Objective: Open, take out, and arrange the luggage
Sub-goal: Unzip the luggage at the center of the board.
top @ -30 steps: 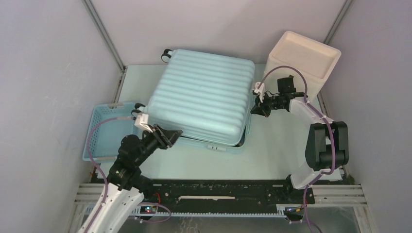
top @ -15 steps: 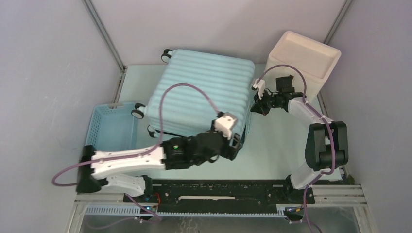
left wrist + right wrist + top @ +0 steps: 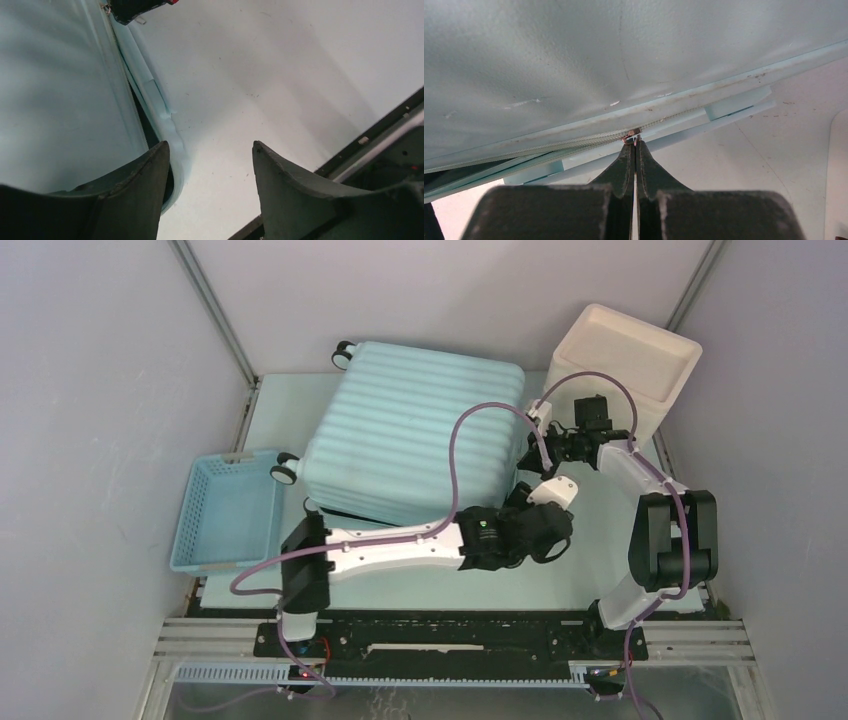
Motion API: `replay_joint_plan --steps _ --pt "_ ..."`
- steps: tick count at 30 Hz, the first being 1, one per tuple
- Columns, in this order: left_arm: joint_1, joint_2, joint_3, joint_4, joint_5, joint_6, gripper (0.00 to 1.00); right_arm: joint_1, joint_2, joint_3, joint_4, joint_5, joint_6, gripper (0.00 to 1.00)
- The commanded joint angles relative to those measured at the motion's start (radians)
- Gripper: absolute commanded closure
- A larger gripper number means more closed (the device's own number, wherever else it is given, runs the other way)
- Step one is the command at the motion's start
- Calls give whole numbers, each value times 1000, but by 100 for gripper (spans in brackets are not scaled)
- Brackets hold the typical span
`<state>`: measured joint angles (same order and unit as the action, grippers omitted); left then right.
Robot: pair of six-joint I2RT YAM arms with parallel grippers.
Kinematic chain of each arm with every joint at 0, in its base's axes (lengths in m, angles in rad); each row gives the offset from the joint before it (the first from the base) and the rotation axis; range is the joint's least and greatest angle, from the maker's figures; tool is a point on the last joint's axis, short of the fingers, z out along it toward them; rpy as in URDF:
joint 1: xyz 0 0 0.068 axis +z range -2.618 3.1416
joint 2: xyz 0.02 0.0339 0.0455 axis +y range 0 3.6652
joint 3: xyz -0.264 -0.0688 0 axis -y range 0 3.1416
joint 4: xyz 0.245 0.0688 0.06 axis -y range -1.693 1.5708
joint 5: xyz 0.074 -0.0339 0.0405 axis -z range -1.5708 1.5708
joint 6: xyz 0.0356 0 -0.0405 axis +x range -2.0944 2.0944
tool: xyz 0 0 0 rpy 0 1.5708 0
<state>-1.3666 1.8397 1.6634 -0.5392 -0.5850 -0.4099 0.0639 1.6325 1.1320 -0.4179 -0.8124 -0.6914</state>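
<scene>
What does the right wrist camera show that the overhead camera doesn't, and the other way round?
Only the right wrist view: the right hand pinched shut on a small metal zip pull at the seam of the luggage. Only the overhead view: the blue basket and the left hand reaching across the front. Both: the pale blue luggage and the table.

Robot lab cell: bare grey walls (image 3: pixel 90 390), aluminium rail (image 3: pixel 700 640), white tabletop (image 3: pixel 400 585).
</scene>
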Motion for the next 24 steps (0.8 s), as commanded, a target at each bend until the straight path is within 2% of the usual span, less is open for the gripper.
replay_joint_plan --steps 1,15,17,19,22,23,24 --pt "4 84 115 -77 -80 -4 34 -30 -8 1 52 18 9 100" --pt "33 211 117 -168 -187 -37 46 -42 2 1 48 4 11 100" --pt "33 216 106 -168 -184 -38 54 -42 3 2 47 4 10 100" --pt "34 223 95 -168 -171 -35 66 -42 2 2 44 5 8 100" --pt "33 218 72 -173 -142 -30 93 -44 -2 1 41 7 -3 100" --pt "31 210 58 -175 -133 -24 99 -47 -7 1 36 9 -11 100" --pt "26 197 38 -174 -125 -15 100 -48 -10 1 33 12 -21 100"
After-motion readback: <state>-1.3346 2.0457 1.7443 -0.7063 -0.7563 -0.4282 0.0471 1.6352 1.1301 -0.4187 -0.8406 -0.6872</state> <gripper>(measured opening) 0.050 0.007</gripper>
